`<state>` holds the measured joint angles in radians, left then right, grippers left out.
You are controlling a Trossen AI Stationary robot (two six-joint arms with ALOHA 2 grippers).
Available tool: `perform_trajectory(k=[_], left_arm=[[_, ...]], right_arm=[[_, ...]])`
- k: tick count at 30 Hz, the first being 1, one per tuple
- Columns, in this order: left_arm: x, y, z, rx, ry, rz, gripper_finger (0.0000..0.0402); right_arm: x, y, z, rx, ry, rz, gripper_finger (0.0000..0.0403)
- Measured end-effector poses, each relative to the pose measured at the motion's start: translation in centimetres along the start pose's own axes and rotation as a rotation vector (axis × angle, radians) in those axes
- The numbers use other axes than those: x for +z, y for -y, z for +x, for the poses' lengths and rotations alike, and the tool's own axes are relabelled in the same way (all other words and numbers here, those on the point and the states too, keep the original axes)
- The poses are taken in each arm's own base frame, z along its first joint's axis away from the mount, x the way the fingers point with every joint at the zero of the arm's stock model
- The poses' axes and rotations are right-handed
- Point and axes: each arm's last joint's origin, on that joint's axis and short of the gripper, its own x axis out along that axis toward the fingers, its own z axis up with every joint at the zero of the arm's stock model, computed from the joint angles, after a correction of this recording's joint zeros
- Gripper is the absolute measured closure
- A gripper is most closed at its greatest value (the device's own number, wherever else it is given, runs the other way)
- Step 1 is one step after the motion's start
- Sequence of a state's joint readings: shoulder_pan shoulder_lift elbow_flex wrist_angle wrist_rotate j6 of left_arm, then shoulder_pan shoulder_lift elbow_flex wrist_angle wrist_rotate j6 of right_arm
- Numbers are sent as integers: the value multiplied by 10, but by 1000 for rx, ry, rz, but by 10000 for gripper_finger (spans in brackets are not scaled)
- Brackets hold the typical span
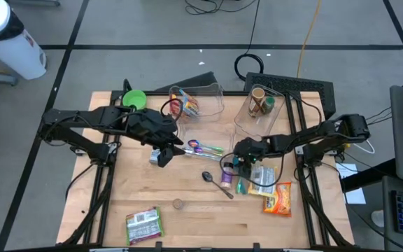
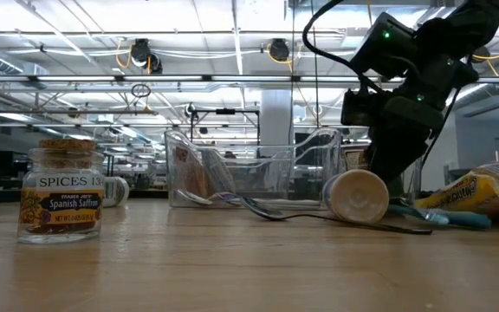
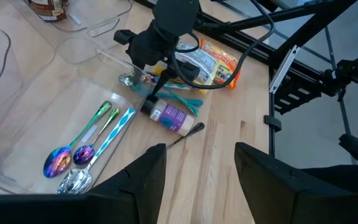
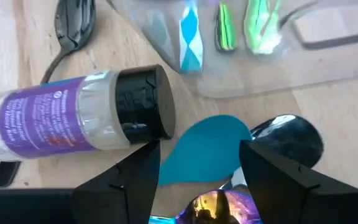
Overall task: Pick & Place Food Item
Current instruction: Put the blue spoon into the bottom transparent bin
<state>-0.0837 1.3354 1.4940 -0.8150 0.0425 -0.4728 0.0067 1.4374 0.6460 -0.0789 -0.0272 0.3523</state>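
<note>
Three food packets lie flat on the table: a green one (image 1: 144, 225) near the front edge, an orange one (image 1: 278, 198) and a white-and-yellow one (image 1: 261, 176) at the right. My right gripper (image 4: 197, 180) is open and slants down over a teal spoon (image 4: 202, 149), one finger on either side of it. Beside it, a purple-labelled bottle with a black cap (image 4: 79, 118) lies on its side. My left gripper (image 1: 163, 155) hangs open above the table's middle, and the left wrist view shows nothing between its fingers (image 3: 148, 180).
A clear tray (image 3: 39, 134) holds iridescent spoons (image 3: 82, 152). A black spoon (image 1: 215, 183) and a saffron spice jar (image 2: 61, 192) stand near the middle. Two clear bins (image 1: 198, 101) (image 1: 257, 105) and a green cup (image 1: 134, 99) line the far edge.
</note>
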Motion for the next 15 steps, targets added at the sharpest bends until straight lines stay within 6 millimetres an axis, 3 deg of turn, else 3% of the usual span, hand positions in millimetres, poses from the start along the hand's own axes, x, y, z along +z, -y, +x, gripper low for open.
perform_trajectory(k=[15], left_arm=[[1, -2, 0, 8, 3, 42, 204]], right_arm=[[4, 3, -11, -54, 44, -65, 191]])
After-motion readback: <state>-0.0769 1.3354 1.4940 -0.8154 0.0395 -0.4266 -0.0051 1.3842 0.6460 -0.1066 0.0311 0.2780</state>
